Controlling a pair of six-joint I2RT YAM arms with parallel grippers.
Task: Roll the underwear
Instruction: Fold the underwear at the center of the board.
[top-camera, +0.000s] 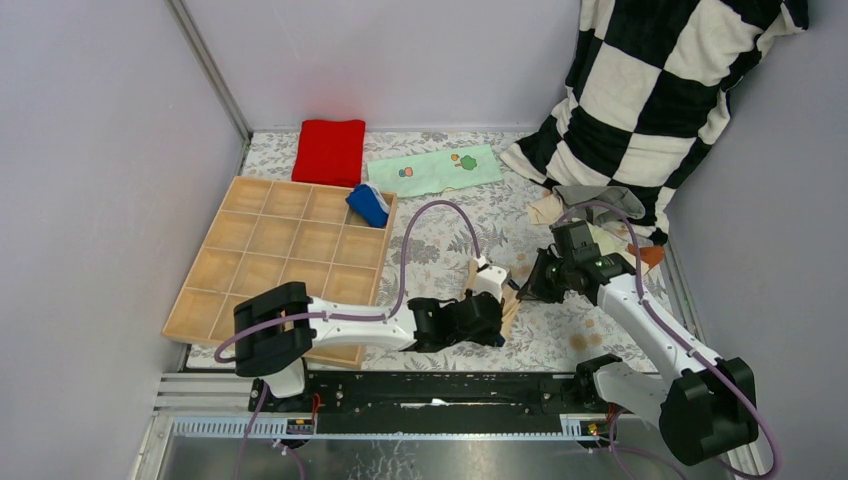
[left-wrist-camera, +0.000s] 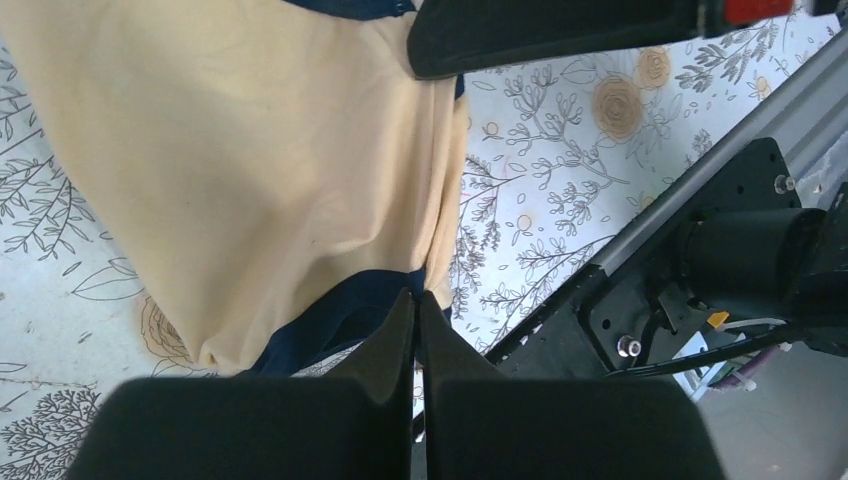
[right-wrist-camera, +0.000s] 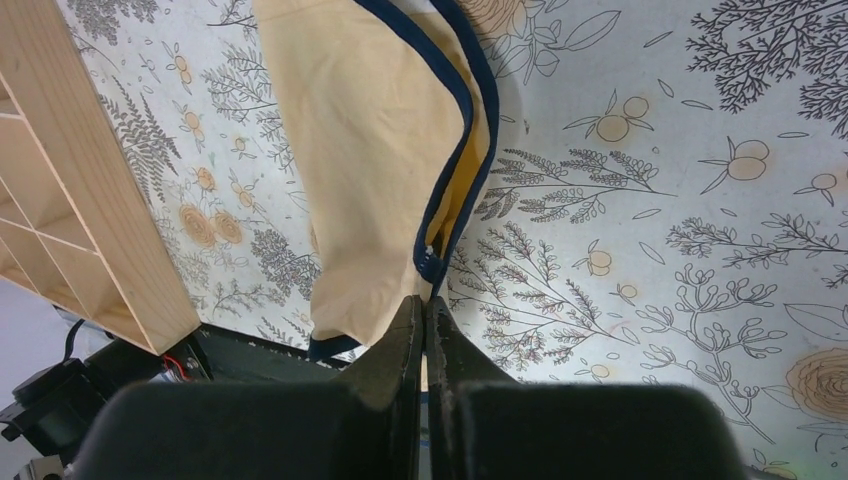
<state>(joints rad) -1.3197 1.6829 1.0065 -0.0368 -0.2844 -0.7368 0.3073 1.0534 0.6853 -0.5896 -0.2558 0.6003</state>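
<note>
The tan underwear (left-wrist-camera: 250, 160) with dark trim hangs between the two arms, low over the flowered bench (right-wrist-camera: 650, 200) near its front edge, just right of the wooden tray (right-wrist-camera: 90, 200). The left fingers (left-wrist-camera: 395, 345) pinch its navy hem at one end. The right fingers (right-wrist-camera: 400, 345) pinch the trim at the other.

The blue striped rolled brief (top-camera: 368, 205) lies in the far-right compartment of the wooden gridded tray (top-camera: 215, 290); the tan dark-trimmed brief (right-wrist-camera: 370, 150) is right of it.
</note>
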